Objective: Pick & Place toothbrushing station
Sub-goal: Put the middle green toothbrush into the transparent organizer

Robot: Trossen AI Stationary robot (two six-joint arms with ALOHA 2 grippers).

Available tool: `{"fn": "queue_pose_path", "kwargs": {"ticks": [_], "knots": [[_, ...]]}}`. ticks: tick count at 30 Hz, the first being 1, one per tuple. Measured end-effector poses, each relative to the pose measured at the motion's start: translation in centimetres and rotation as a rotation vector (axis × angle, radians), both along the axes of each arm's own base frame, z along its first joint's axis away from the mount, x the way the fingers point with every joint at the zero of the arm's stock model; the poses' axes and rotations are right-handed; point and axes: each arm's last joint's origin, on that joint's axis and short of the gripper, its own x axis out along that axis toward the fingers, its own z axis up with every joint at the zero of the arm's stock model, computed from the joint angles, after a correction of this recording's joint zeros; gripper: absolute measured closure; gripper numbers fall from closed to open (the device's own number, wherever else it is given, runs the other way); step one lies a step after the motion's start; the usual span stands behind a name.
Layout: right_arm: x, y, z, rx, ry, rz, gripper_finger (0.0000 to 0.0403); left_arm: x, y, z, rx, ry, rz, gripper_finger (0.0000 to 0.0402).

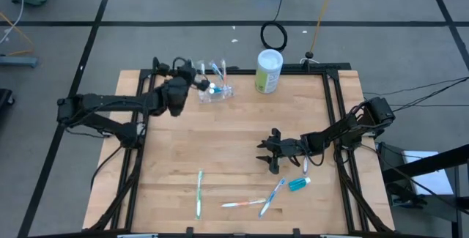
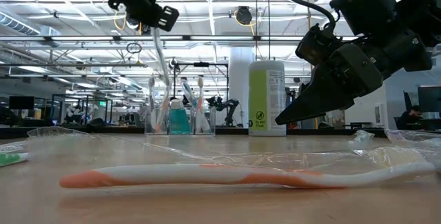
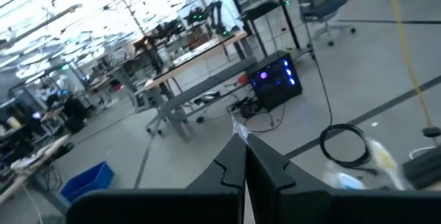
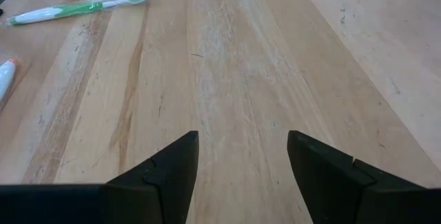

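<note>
table (image 1: 234,150): upright toothbrush (image 2: 160,79) in left pincer (image 2: 157,18)

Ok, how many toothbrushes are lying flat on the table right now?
3 for sure: a green one near the front edge, an orange-white one further right and a blue one beside it. A small blue item by the right gripper is a bottle.

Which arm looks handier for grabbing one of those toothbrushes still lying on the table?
The right. Its open gripper hovers low beside the blue toothbrush and bottle. The left gripper is shut on a toothbrush over the far holder.
</note>
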Motion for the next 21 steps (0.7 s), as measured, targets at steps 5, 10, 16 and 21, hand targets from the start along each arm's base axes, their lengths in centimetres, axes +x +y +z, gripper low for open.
{"fn": "queue_pose_path", "kwargs": {"ticks": [5, 10, 16, 21], "knots": [[0.0, 0.0, 0.0, 0.000, 0.000, 0.001, 0.0188, -0.4, 2.7, -0.6, -0.026, -0.035, 0.009, 0.0398], [0.0, 0.0, 0.0, 0.000, 0.000, 0.000, 0.0188, 0.3, 4.7, -2.6, -0.053, 0.050, 0.067, 0.0396], [0.0, 0.0, 0.0, 0.000, 0.000, 0.000, 0.0188, 1.9, 5.5, -5.8, -0.094, 0.166, 0.068, 0.0396], [0.0, 0.0, 0.0, 0.000, 0.000, 0.000, 0.0188, 3.0, 5.3, -7.7, -0.116, 0.208, 0.055, 0.0398]]}}
